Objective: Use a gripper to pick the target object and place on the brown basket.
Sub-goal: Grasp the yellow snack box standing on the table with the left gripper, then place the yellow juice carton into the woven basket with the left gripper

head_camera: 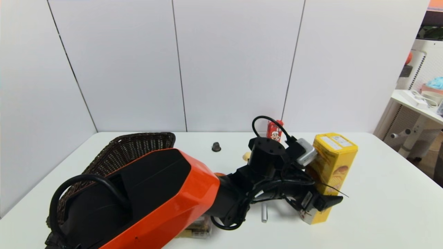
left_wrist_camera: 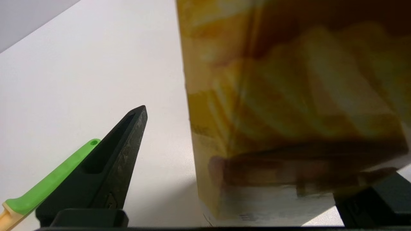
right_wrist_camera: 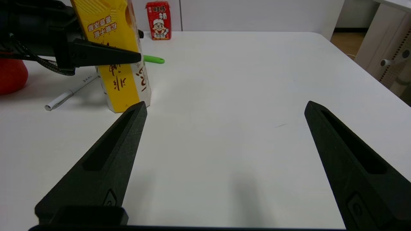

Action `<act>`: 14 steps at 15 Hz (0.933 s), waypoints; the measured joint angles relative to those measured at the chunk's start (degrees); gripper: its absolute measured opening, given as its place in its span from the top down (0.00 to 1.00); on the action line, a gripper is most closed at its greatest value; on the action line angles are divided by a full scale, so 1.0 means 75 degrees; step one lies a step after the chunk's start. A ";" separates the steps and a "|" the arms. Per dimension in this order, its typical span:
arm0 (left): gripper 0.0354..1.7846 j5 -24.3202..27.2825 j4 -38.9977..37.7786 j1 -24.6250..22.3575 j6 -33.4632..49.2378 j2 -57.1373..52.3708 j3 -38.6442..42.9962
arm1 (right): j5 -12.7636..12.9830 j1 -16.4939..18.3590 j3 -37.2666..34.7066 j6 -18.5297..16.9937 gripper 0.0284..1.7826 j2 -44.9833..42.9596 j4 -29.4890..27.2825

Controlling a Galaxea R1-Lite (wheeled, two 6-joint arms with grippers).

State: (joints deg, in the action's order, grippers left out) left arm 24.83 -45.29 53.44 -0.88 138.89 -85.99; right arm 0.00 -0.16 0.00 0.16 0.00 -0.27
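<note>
The tall yellow snack box stands upright on the white table, right of centre. My left gripper is open and straddles the box's lower half. One finger stands clear of the box's side, and the other finger shows past its far edge. The right wrist view shows the box with a left finger across its front. The brown basket sits at the left, partly hidden by my left arm. My right gripper is open and empty over bare table, right of the box.
A small red drink carton stands behind the box. A white pen lies left of the box. A green-handled tool lies beyond it. A small dark cap sits mid-table. A red round object sits under my left arm.
</note>
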 joint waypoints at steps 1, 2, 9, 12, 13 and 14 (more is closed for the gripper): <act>0.20 -0.0003 0.0002 0.0000 0.0000 0.0008 -0.0015 | 0.0000 0.0000 0.0000 0.0000 0.05 0.0000 0.0000; 0.28 -0.0003 0.0002 0.0000 -0.0008 0.0016 -0.0026 | 0.0000 0.0000 0.0000 0.0000 0.05 0.0000 0.0000; 0.53 -0.0003 -0.0036 0.0000 -0.0033 0.0046 -0.0128 | 0.0000 0.0000 0.0000 -0.0003 0.05 0.0000 0.0000; 0.53 -0.0018 -0.0036 0.0000 -0.0107 -0.0029 -0.0172 | 0.0000 0.0000 0.0000 0.0000 0.05 0.0000 0.0003; 0.53 -0.0023 -0.0026 -0.0005 -0.0107 -0.0111 -0.0192 | 0.0000 0.0000 0.0000 0.0000 0.05 0.0000 0.0000; 0.53 -0.0063 0.0011 -0.0015 -0.0099 -0.0237 -0.0221 | 0.0000 0.0000 0.0000 0.0000 0.05 0.0000 0.0003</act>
State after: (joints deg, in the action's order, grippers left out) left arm 24.36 -45.20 53.33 -1.62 137.11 -87.65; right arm 0.00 -0.16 0.00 0.16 0.00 -0.24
